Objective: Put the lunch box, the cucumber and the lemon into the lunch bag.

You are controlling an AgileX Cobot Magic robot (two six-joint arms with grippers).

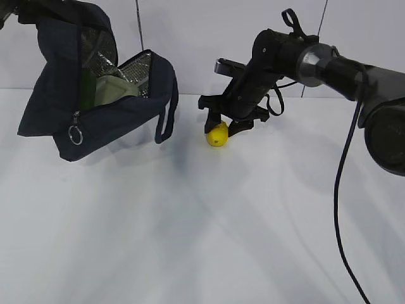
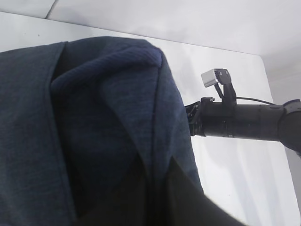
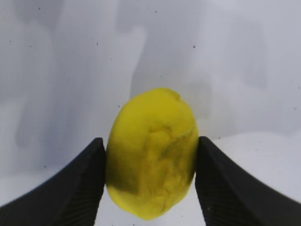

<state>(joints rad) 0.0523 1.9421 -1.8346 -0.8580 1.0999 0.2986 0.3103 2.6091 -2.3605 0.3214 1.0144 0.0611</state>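
Note:
The navy lunch bag (image 1: 120, 120) hangs tilted at the left with its mouth open toward the right, showing the foil lining. Inside it I see the sage-green lid of the lunch box (image 1: 115, 88) and a strip of the dark green cucumber (image 1: 87, 85). My left gripper (image 2: 157, 197) is shut on the lunch bag's fabric (image 2: 94, 117) and holds it up. The yellow lemon (image 1: 218, 135) rests on the table right of the bag. My right gripper (image 1: 221, 126) comes down over it. Both black fingers (image 3: 75, 188) press the lemon's (image 3: 150, 160) sides.
The white table (image 1: 202, 240) stretches toward the front, and a pale wall rises behind it. A metal ring pull (image 1: 75, 135) hangs from the bag's zipper and a looped handle (image 1: 168, 117) dangles toward the lemon. The right arm (image 2: 244, 122) shows past the bag.

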